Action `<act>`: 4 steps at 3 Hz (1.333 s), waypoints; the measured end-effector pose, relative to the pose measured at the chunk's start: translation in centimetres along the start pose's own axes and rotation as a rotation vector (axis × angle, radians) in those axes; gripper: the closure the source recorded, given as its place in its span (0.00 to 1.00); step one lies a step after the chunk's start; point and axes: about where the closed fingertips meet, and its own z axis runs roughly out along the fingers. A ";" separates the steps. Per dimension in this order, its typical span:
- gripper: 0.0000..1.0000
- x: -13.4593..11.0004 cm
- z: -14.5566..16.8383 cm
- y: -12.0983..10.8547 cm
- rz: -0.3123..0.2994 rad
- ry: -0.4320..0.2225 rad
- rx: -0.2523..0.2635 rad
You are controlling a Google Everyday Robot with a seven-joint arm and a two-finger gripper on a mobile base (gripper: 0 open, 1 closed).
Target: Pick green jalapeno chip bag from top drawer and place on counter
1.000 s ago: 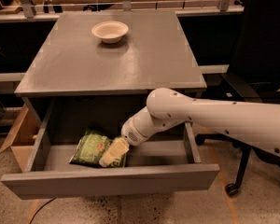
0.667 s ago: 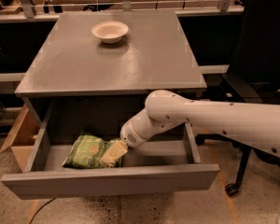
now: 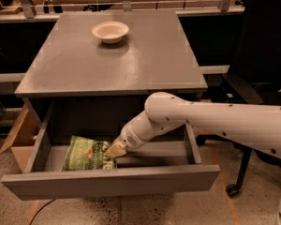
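Here, we see the top drawer [image 3: 107, 182] pulled open, the green jalapeno chip bag [image 3: 86, 153] lying flat in its left half, the gripper [image 3: 116, 150] down inside touching the bag's right edge, its grip we cannot tell, 1 white bowl [image 3: 110, 32] on the counter [image 3: 131, 64].

The green jalapeno chip bag [image 3: 84, 154] a little further left in the top drawer [image 3: 112, 182], gripper [image 3: 114, 150] at its right edge.
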 end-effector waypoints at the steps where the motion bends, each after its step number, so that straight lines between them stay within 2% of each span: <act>1: 0.88 -0.1 0.1 0.0 -0.005 0.003 0.001; 2: 1.00 -1.2 -1.8 0.0 -0.030 -0.030 0.026; 3: 1.00 -1.5 -6.1 -0.4 -0.077 -0.097 0.070; 4: 1.00 -1.3 -11.7 -0.9 -0.150 -0.148 0.168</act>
